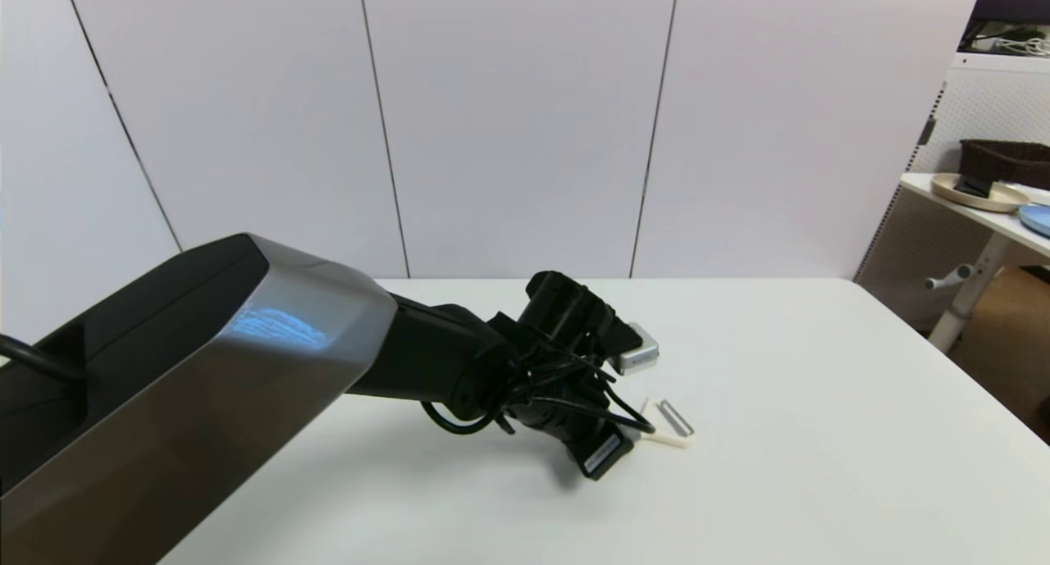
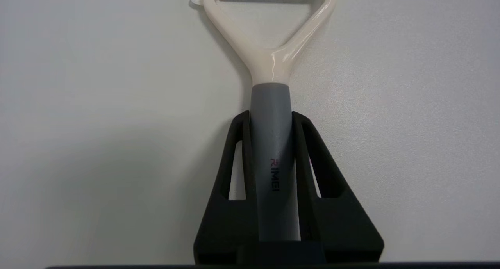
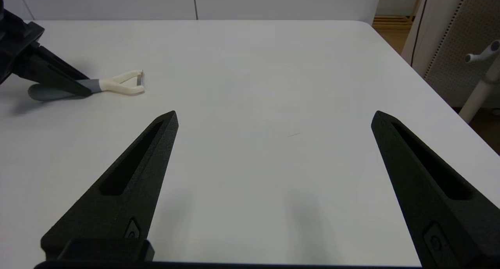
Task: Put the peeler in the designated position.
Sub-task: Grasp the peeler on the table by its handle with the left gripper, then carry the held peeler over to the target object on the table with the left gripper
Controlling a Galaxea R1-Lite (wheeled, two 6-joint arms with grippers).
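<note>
The peeler has a grey handle, a cream forked head and a metal blade. My left gripper is shut on the grey handle, one finger on each side. In the head view the peeler's cream head sticks out to the right of the left gripper, low at the white table near its middle. The right wrist view shows the peeler lying flat at the tabletop with the left gripper's fingers around its handle. My right gripper hangs open and empty above bare table. The designated position is out of view.
The white table ends at a right edge. Beyond it stands a side table with a tan plate, a dark basket and a blue plate. White wall panels close the back.
</note>
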